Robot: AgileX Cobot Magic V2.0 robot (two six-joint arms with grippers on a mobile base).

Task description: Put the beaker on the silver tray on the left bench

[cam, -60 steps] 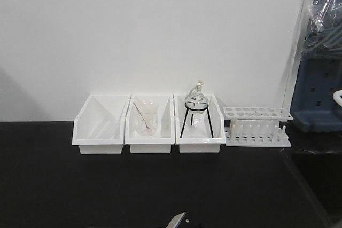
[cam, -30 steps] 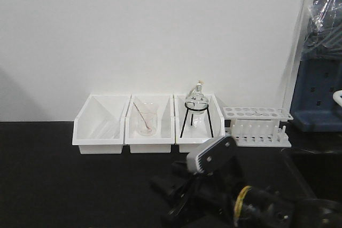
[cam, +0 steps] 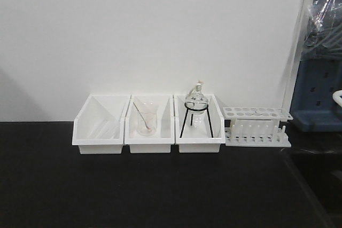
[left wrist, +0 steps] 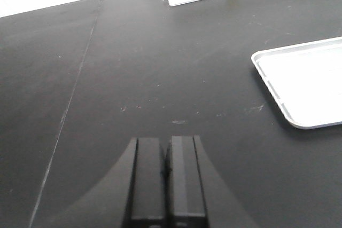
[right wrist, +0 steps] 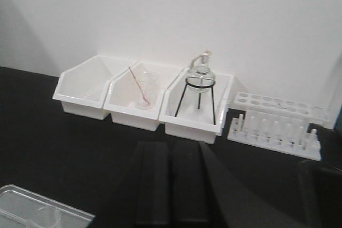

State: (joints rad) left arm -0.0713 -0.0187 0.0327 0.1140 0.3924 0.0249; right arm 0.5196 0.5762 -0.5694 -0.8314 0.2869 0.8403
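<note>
Left gripper (left wrist: 166,153) with jaws pressed together over bare black worktop, silver tray (left wrist: 304,81) at its right edge, right gripper (right wrist: 170,156) likewise closed and empty, facing three white bins (right wrist: 140,100) along the back edge, small beaker on the tray.

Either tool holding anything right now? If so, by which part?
Nothing is held. The left tool and right tool are both shut with nothing between the fingers, over bare black bench.

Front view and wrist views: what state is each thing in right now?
Left gripper: shut, holding nothing.
Right gripper: shut, holding nothing.
Silver tray: clear beaker standing on it.
Beaker with rod: upright in middle bin.
Flask: upright on stand.
</note>
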